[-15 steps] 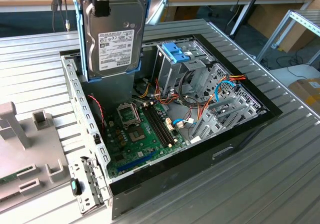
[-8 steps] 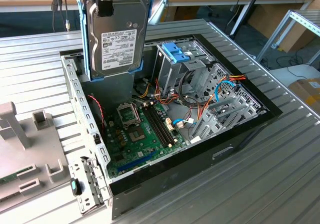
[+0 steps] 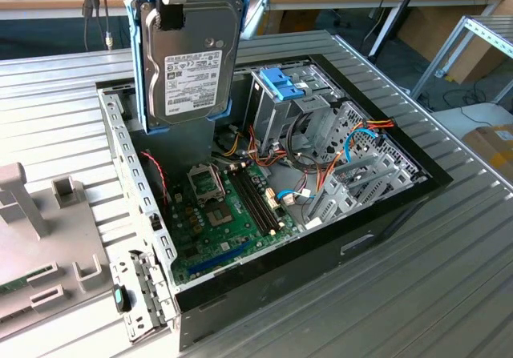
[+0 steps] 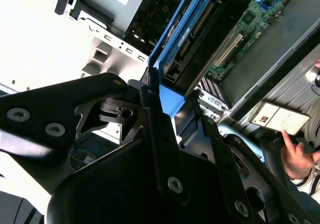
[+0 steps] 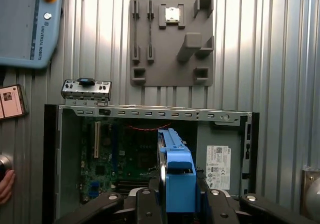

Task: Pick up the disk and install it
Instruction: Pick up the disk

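Note:
The disk (image 3: 192,66) hangs upright above the open computer case (image 3: 377,238), over its back left corner in the exterior view. It is a grey metal drive with a white label, set in a light-blue carrier. My gripper (image 3: 178,7) is shut on the disk's top edge. In the first wrist view the blue carrier handle (image 5: 177,176) sits between my black fingers (image 5: 146,206), with the case's inside below it. In the second wrist view the disk (image 4: 175,48) runs edge-on away from my gripper (image 4: 162,101).
Inside the case lie the motherboard (image 3: 220,214), bundled cables and an upright silver drive cage with a blue latch (image 3: 282,82). A grey fixture plate (image 5: 170,38) and a teach pendant (image 5: 27,23) rest on the ribbed table. A person's hand (image 4: 297,159) is near the case.

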{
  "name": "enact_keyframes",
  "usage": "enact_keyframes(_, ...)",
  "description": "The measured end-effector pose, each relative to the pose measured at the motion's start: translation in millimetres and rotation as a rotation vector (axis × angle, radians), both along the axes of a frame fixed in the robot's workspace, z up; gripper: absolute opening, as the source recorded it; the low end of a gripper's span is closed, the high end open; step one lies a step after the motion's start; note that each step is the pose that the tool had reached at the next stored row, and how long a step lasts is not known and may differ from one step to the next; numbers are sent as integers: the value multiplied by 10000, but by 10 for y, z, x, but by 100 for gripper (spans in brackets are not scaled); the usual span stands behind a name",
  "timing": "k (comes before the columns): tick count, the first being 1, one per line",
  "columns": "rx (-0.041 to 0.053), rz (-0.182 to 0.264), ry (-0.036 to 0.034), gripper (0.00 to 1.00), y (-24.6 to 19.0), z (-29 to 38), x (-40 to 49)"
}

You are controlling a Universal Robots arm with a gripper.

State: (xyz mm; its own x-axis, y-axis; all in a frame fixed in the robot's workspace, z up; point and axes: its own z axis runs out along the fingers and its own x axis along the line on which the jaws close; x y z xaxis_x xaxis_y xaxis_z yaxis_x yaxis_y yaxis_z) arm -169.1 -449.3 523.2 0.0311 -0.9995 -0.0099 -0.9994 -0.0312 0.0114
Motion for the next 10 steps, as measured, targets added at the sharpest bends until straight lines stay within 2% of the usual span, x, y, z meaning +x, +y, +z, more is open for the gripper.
enact_keyframes(4,0,-1,0,36,-130,-1,1)
enact_keyframes(6,-1,0,0,36,-156,0,1)
enact_keyframes(8,-1,-2,1,36,-162,0,1)
enact_keyframes(10,-2,0,1,36,-163,-2,86)
